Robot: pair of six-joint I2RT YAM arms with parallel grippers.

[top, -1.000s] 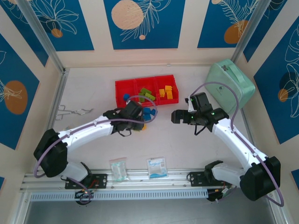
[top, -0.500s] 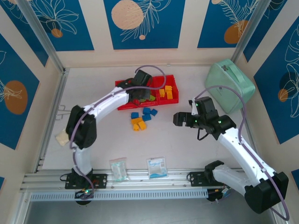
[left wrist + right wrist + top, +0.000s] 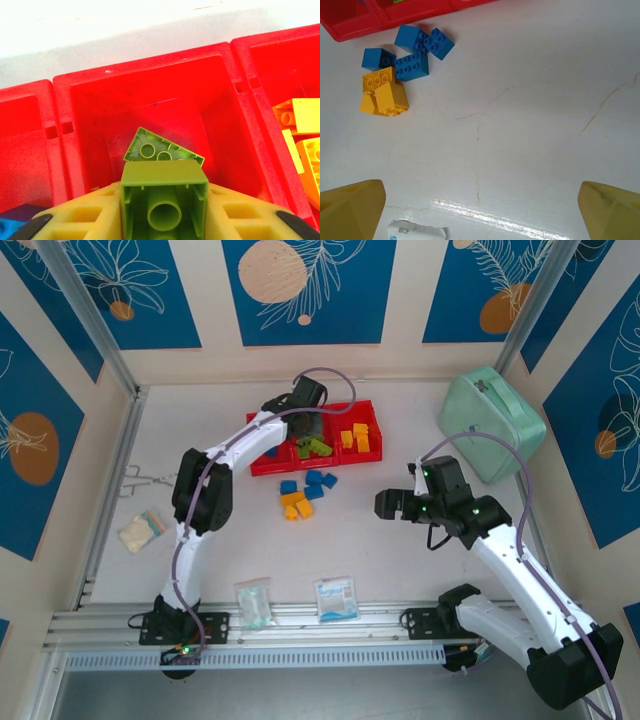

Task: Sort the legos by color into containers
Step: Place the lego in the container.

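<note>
The left gripper (image 3: 164, 222) pinches a lime-green plastic brick (image 3: 164, 192) above the middle bin of the long red three-bin plastic tray (image 3: 150, 80), over a flat green piece (image 3: 160, 150) lying there. The right gripper (image 3: 480, 210) hangs spread wide, off the tray's right front. Blue bricks (image 3: 412, 65) and yellow bricks (image 3: 382, 95) lie just before the tray.

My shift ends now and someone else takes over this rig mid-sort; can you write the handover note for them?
Left gripper: jaws closed on a green plastic brick, over the middle bin of the long red plastic tray.
Right gripper: jaws open, empty, over the white table.
Done: a second green brick lies in the middle bin; sorted orange-yellow bricks sit in the right bin; a blue brick shows in the left bin.
Left: release the held brick, then bin the loose blue bricks and loose orange-yellow bricks clustered on the table in front of the tray.
</note>
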